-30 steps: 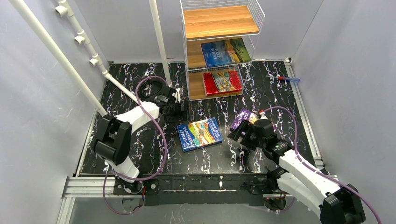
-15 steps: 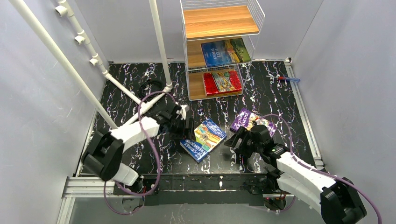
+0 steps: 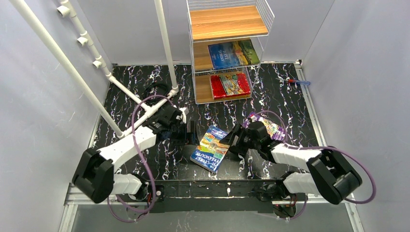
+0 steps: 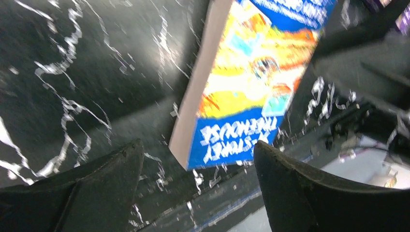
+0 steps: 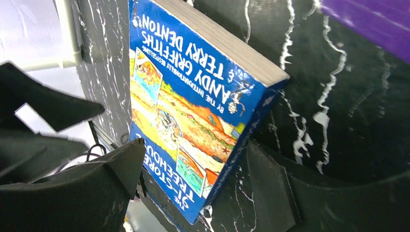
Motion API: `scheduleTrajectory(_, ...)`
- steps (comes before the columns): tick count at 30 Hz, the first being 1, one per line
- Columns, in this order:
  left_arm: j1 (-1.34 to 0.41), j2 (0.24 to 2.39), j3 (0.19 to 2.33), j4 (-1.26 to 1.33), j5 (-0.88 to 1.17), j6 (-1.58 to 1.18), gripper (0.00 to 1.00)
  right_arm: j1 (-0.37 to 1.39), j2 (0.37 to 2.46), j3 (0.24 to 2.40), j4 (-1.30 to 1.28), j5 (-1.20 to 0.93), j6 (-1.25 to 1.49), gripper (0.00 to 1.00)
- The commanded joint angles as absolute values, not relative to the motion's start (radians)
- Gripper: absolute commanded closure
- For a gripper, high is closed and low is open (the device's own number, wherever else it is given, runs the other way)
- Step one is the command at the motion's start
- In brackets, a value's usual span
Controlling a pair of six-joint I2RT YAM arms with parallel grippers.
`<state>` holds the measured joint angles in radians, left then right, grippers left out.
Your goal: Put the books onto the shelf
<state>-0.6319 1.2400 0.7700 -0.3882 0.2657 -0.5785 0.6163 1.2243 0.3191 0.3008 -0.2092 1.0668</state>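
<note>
On the shelf [image 3: 227, 21] I see Animal Farm [image 3: 233, 53] and the red book [image 3: 230, 84], done. The blue cartoon book [image 3: 211, 148] lies on the table [image 3: 290, 101] between left gripper [image 4: 197, 151] and right gripper [image 5: 193, 150]. Both are spread, pinching nothing. The purple book [image 3: 270, 126] is nearby. Two left.

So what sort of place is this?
Probably a robot test booth: two robot arms mounted at a black marbled table, plain grey walls close around it, and a small shelf holding books.
</note>
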Motion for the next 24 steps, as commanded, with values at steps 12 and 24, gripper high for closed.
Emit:
scheduleTrajectory(12,-0.55,1.54,0.844,-0.208,0.441,-0.515,0.32,0.651,1.409,0.389,0.372,-0.204,1.026,0.14)
scheduleTrajectory(24,-0.592,1.572,0.86,-0.137,0.504,-0.578,0.65,0.651,1.447,0.409,0.386,-0.21,1.029,0.14)
